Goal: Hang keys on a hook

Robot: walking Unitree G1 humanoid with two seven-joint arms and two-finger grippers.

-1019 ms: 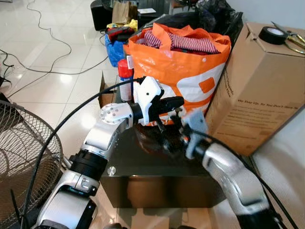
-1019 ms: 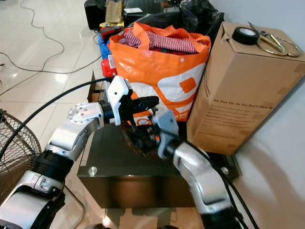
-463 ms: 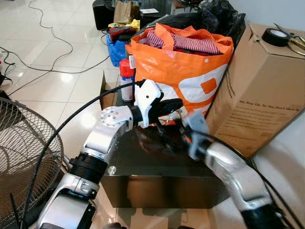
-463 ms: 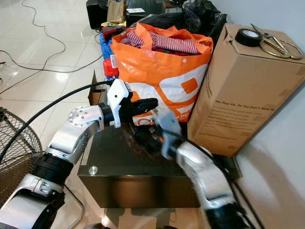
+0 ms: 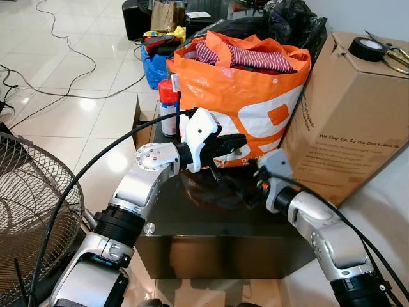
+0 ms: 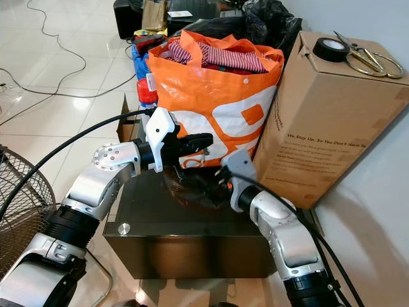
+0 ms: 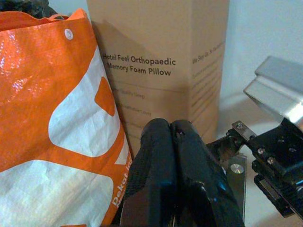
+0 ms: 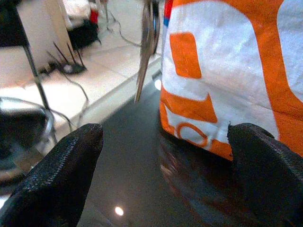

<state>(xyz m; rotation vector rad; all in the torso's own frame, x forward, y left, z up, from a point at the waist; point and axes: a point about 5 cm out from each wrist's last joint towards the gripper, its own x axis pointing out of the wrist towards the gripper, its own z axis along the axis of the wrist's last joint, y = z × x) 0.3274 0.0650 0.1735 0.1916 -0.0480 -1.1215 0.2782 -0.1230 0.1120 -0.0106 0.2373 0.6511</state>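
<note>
My left gripper reaches out over the black glass table, its fingers pressed shut side by side. A bunch of metal keys hangs down from it, a thin dark shape just under the fingers. My right gripper is low over the table, a little right of and below the keys, pointing at them. It stands open, its two black pads wide apart with nothing between them.
An orange bag full of clothes stands at the table's back. A tall cardboard box with a tape roll and scissors on top is at the right. A wire fan stands left; cables cross the tiled floor.
My right arm has pulled back to the right, so its gripper is farther from the hanging keys. The left gripper has stayed in place, still shut.
</note>
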